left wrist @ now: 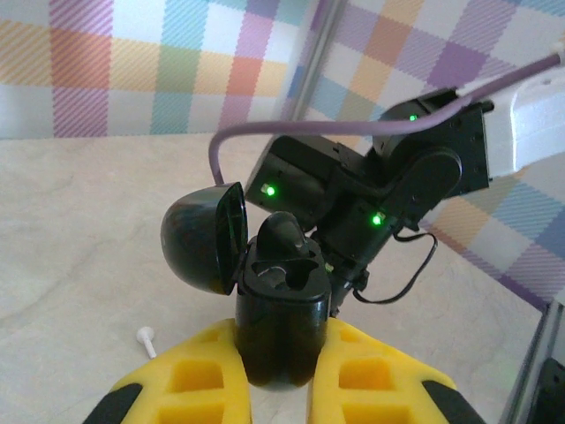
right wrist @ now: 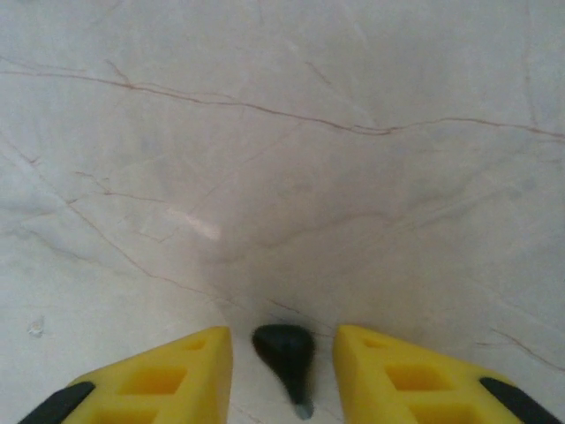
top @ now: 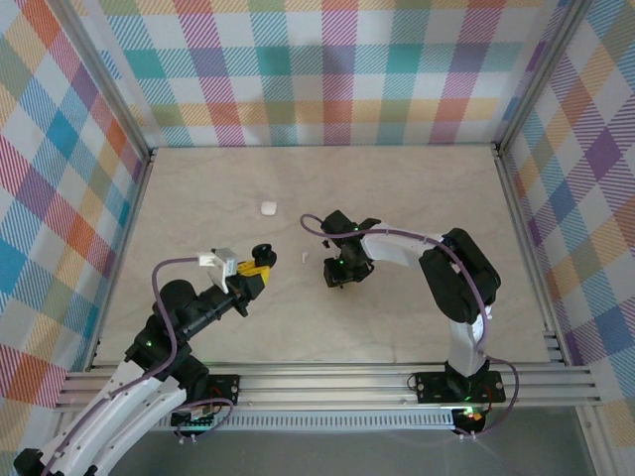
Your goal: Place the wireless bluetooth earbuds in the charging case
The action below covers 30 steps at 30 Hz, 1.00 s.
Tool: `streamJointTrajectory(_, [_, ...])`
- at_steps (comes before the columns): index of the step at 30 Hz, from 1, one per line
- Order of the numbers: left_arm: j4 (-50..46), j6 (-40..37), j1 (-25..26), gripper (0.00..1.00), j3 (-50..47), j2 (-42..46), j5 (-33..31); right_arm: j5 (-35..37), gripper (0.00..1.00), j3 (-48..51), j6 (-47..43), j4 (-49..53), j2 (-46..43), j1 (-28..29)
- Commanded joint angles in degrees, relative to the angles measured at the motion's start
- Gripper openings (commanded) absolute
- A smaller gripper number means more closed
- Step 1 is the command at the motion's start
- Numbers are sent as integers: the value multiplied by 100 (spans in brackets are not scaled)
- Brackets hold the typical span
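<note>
Right wrist view first: we see the right gripper (right wrist: pixel 282 337) hanging low over the pale table (right wrist: pixel 282 132), its two yellow fingers (right wrist: pixel 177 375) parted. A black earbud (right wrist: pixel 286 353) lies on the table between them, head away from the camera and stem toward it. There is a clear gap on each side of the earbud, so the fingers are not touching it and hold nothing.

In the left wrist view, we find the left gripper (left wrist: pixel 281 344) clamped on the black charging case (left wrist: pixel 278 305), one yellow finger pressed against each side of its body. The case stands upright with its lid (left wrist: pixel 201 247) swung open to the left. A second black earbud (left wrist: pixel 282 237) sits in the open top, its head rising above the rim. We cannot tell how deep it is seated. A white earbud (left wrist: pixel 146 340) lies on the table just left of the left finger, apart from the case. Beyond the case we see the right arm (left wrist: pixel 380 190) bent down toward the table.

From the top external view, we place both grippers near the middle of the table, the left one holding the case up and the right one pointing down, with the white earbud between them. A small white object (top: pixel 268 208) rests farther back, too small to identify.
</note>
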<state>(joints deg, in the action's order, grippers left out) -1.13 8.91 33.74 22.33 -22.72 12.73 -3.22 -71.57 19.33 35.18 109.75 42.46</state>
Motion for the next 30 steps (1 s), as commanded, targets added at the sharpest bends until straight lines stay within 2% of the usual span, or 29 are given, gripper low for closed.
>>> streamJointTrajectory(1, [267, -311, 37, 0, 226, -114, 414, -56, 43, 5, 135, 499, -23, 50])
streamJointTrajectory(8, [131, -451, 37, 0, 269, -85, 581, -508, 49, -40, 240, 438, -649, -122])
streamJointTrajectory(11, [92, -434, 37, 0, 258, -41, 607, -476, 49, -161, 45, 504, -705, -173])
streamJointTrajectory(17, [115, -348, 37, 0, 222, -5, 697, -323, 46, -690, -680, 1193, -261, -170])
streamJointTrajectory(22, [656, -255, 37, 0, -83, 251, 876, 12, 42, -812, -1396, 1261, 86, -168])
streamJointTrajectory(30, [683, -283, 37, 0, -84, 221, 919, 15, 40, -930, -1668, 1280, 295, -151])
